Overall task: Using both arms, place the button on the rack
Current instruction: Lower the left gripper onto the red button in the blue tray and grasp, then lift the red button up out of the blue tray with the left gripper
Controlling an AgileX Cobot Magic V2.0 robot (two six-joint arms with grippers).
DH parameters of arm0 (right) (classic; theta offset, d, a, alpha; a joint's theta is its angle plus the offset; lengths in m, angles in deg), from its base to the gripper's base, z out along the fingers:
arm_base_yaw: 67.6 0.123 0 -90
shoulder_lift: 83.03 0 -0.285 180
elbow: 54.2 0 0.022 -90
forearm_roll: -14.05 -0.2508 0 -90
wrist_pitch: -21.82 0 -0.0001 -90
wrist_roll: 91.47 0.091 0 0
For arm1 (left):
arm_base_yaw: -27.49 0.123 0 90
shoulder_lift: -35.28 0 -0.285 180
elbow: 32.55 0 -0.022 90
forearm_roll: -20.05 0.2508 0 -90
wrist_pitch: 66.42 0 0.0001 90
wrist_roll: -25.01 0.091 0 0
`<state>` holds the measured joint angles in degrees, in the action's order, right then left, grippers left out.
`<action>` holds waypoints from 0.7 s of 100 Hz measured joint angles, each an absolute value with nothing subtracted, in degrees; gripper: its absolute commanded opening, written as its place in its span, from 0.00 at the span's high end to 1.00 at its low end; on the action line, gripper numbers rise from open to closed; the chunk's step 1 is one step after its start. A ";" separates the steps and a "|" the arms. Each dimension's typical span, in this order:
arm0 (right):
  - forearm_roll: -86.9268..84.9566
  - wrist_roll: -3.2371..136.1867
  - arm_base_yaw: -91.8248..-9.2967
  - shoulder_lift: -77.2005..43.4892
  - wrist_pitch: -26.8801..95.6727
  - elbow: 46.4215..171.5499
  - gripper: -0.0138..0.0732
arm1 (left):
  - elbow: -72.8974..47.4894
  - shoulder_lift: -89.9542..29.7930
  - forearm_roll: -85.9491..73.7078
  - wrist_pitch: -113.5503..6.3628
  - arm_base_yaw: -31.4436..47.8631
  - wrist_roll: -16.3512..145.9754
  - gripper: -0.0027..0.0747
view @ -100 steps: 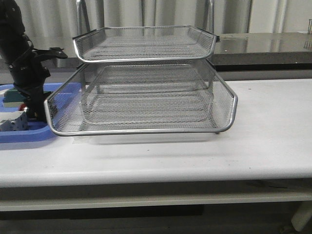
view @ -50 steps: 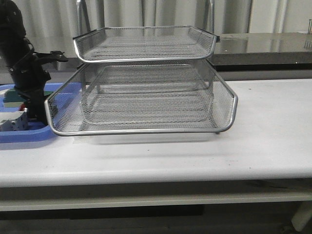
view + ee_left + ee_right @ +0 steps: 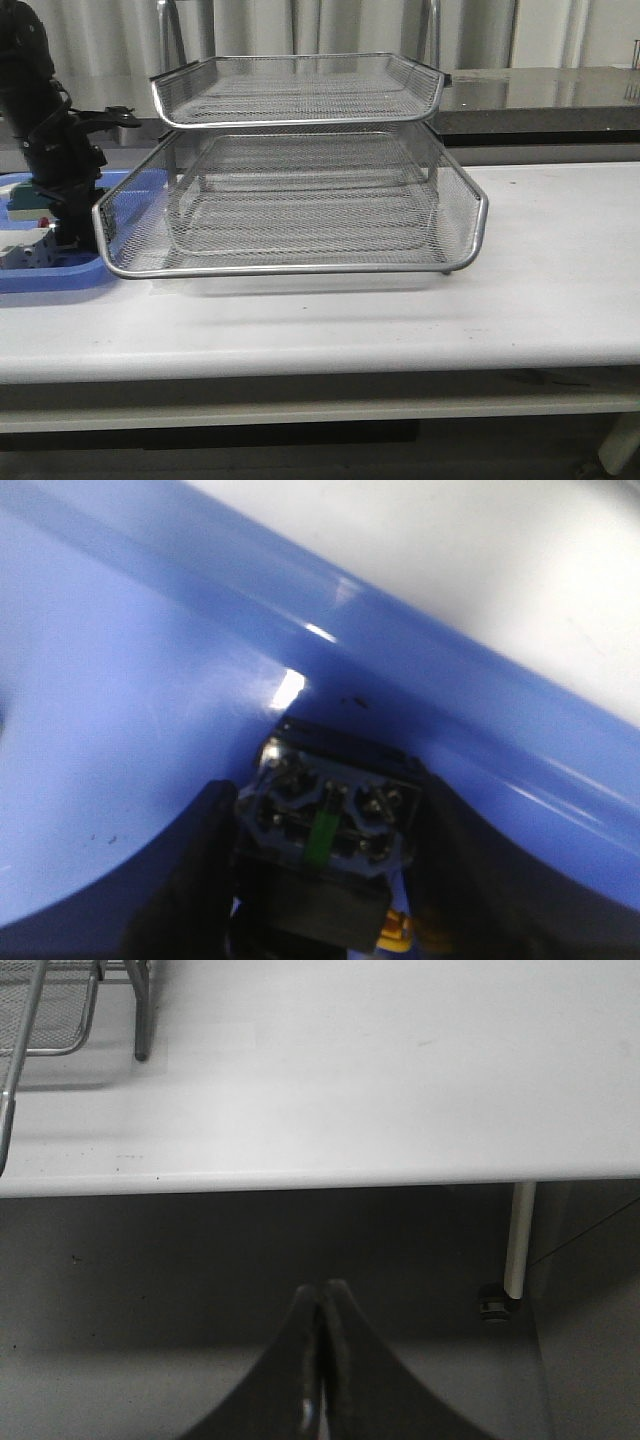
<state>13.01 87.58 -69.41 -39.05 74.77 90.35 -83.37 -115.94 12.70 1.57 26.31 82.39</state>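
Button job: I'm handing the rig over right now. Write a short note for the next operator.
Left gripper: down in the blue tray, jaws either side of the button; firm grip cannot be confirmed.
Right gripper: shut, empty, past the table edge, clear of the job.
Rack: mid-table, the shelves in view empty.
Done: left arm has reached the button.
Left: secure it, lift, and place it on the rack with both arms.

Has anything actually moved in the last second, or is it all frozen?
Barely. The left arm over the blue tray crept slightly down, its gripper around the button. The rack and the shut right gripper stayed put.
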 measured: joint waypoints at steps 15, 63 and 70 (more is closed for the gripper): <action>13.01 87.58 -69.41 -39.05 74.77 90.35 0.92 | -86.86 -116.41 13.66 2.24 26.31 82.49 0.96; 13.01 87.58 -69.41 -39.05 74.77 90.35 0.92 | -98.39 -113.64 14.27 5.08 26.31 75.33 0.96; 13.01 87.58 -69.41 -39.05 74.77 90.35 0.92 | -98.39 -112.07 14.77 5.22 26.31 74.16 0.96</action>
